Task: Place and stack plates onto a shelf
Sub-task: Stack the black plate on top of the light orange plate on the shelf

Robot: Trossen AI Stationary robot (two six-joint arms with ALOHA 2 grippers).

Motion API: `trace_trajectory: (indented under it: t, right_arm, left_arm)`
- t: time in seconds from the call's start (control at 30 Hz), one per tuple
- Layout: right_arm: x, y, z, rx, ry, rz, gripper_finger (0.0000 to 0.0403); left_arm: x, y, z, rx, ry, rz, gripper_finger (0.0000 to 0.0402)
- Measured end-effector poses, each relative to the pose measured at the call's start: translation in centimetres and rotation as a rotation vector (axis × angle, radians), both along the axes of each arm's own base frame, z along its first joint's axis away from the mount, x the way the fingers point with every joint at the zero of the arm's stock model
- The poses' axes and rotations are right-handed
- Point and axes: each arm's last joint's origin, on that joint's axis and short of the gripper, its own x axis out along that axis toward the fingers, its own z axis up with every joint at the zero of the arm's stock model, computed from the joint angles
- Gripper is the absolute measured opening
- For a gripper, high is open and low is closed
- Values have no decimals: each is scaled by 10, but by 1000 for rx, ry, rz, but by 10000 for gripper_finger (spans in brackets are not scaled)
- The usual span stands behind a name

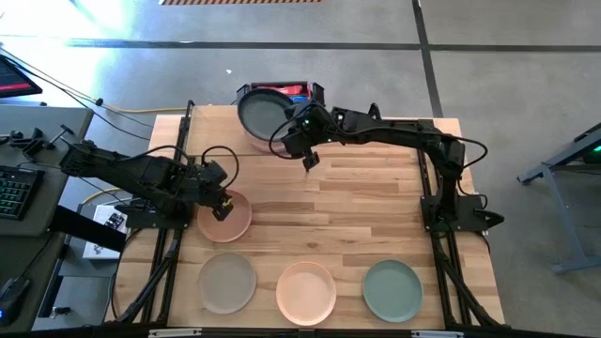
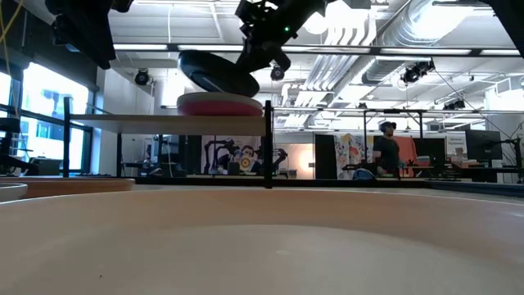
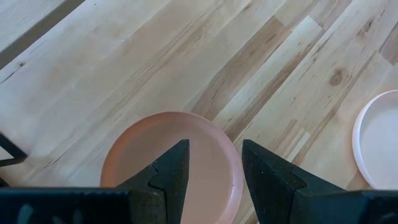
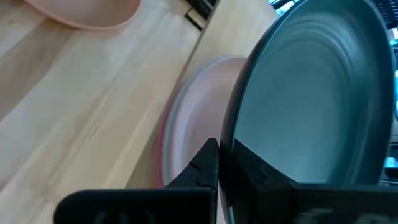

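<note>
1. Pale wood planks with streaky grain form the surface (image 1: 366,216), which carries round, matte, shallow plates.
2. Along its near edge lie a beige-grey plate (image 1: 226,283), a peach plate (image 1: 305,292) and a sage plate (image 1: 392,290), well apart.
3. Over a salmon plate (image 3: 186,155) the left gripper (image 3: 211,171) hovers, its fingers spread and empty.
4. The right gripper (image 4: 219,163) has its fingers clenched on the rim of a dark grey plate (image 4: 311,93), tilted above a magenta plate (image 2: 219,104) on the shelf (image 2: 176,121), a thin board.
</note>
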Motion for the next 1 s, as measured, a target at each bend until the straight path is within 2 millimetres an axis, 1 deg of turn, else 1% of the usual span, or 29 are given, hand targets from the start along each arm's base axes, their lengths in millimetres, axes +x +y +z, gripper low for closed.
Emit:
trace_trajectory:
  t: [0.2,0.47,0.6,0.73,1.0]
  right_arm:
    - [-1,0,-1,-3,11,10,6]
    - [-1,0,-1,-41,21,26,45]
    - [-1,-2,-1,-79,35,-17,48]
    - [-2,-4,0,-158,64,-61,48]
    - [-5,-3,-4,-126,98,-65,48]
  left_arm:
    - [0,0,0,-6,-3,11,136]
    - [0,0,0,-7,-3,12,136]
    - [0,0,0,-5,-2,9,136]
    - [0,0,0,-5,-2,9,136]
    - [0,0,0,-5,-2,9,136]
